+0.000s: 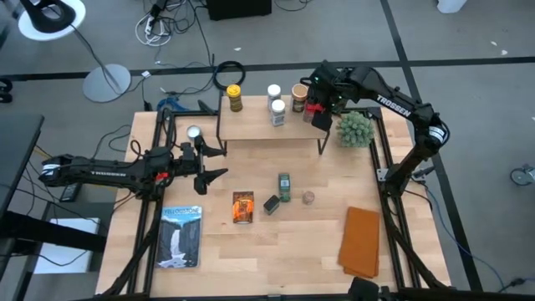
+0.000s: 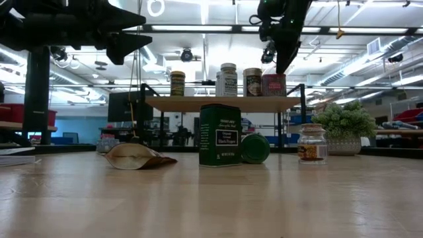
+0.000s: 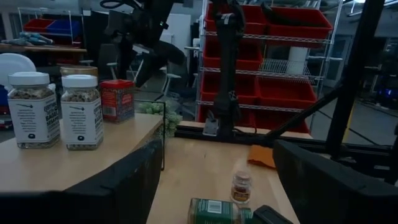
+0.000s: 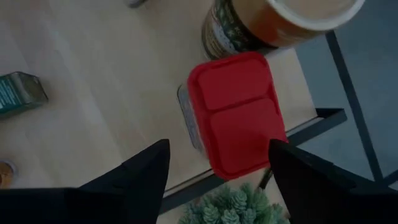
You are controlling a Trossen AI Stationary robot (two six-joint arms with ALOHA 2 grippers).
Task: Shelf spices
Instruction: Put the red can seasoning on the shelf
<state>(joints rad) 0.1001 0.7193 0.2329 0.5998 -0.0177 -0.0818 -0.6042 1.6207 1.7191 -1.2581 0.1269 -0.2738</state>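
Note:
The shelf (image 1: 259, 130) stands at the table's far side. On it stand a yellow-lidded jar (image 1: 235, 99), two white-lidded jars (image 1: 277, 104), a tan-lidded jar (image 1: 299, 96) and a red tin (image 4: 236, 115). My right gripper (image 4: 217, 165) hovers open just above the red tin (image 2: 273, 84), its fingers spread to either side and pointing down. My left gripper (image 1: 214, 163) is open, raised over the table left of the shelf. On the tabletop lie an orange packet (image 1: 242, 207), a dark box (image 1: 272, 203), a green tin (image 2: 220, 134) and a small jar (image 2: 312, 143).
A spiky green plant (image 1: 353, 128) sits right of the shelf, close to my right arm. A flat silver tin (image 1: 194, 132) lies left of the shelf. A book (image 1: 181, 237) is near the left front and an orange cloth (image 1: 361, 241) near the right front.

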